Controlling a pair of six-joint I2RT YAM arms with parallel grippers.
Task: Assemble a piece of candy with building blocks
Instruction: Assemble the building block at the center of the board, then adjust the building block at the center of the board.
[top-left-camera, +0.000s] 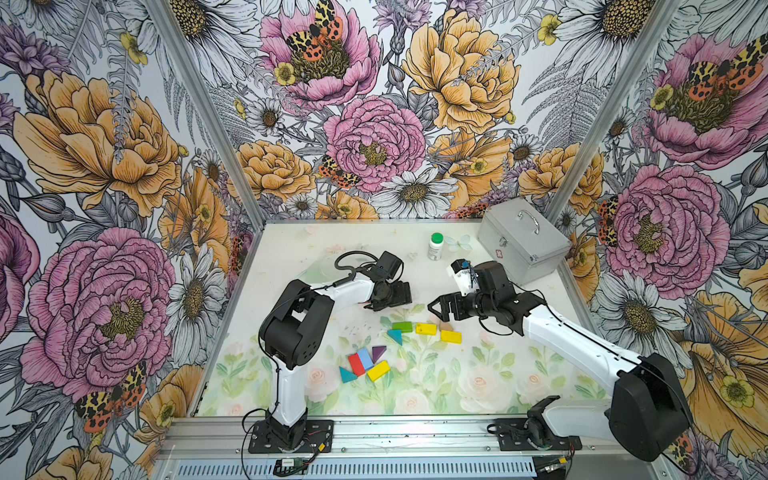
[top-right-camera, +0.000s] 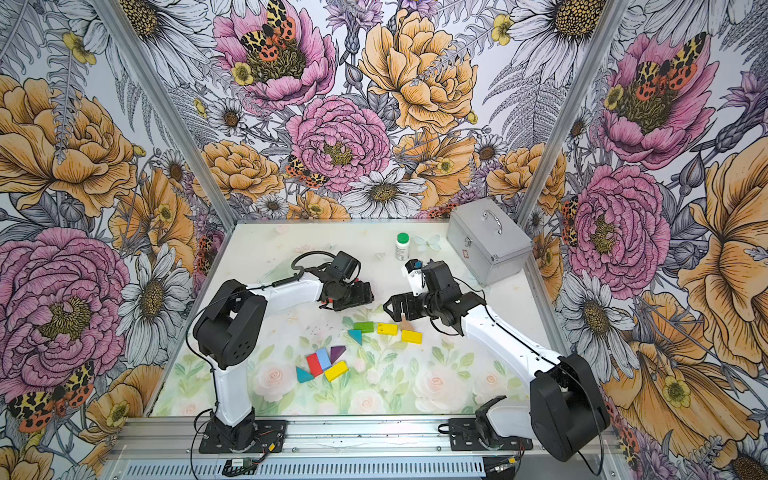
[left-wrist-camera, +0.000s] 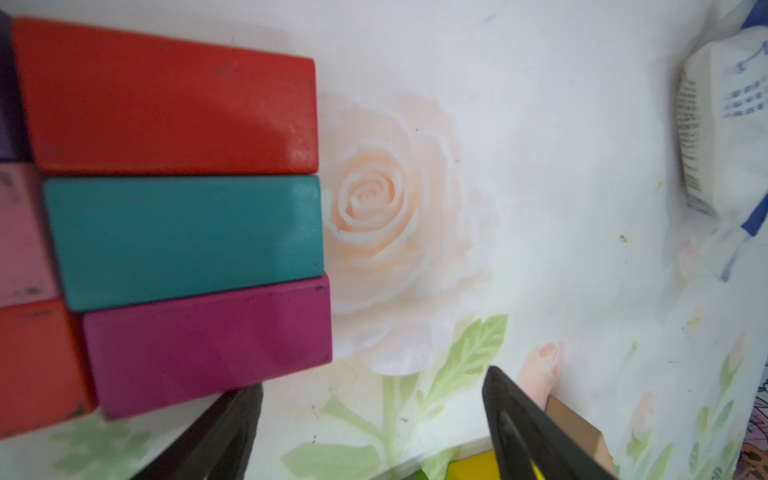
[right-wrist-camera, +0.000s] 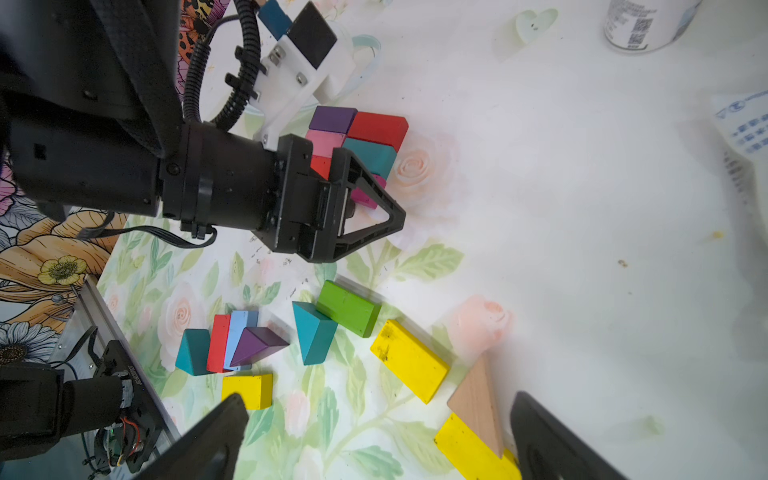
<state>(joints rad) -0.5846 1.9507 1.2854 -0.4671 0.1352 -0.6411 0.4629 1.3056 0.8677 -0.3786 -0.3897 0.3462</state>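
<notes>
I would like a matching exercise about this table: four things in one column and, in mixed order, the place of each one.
Things
1. green block
2. tan triangle
3. white bottle
4. teal rectangular block

Places
a. between a red block and a magenta block
b. upright near the silver case
c. right beside a teal triangle
d. next to a yellow block, close to the right gripper

Pairs: 1-c, 2-d, 3-b, 4-a
</notes>
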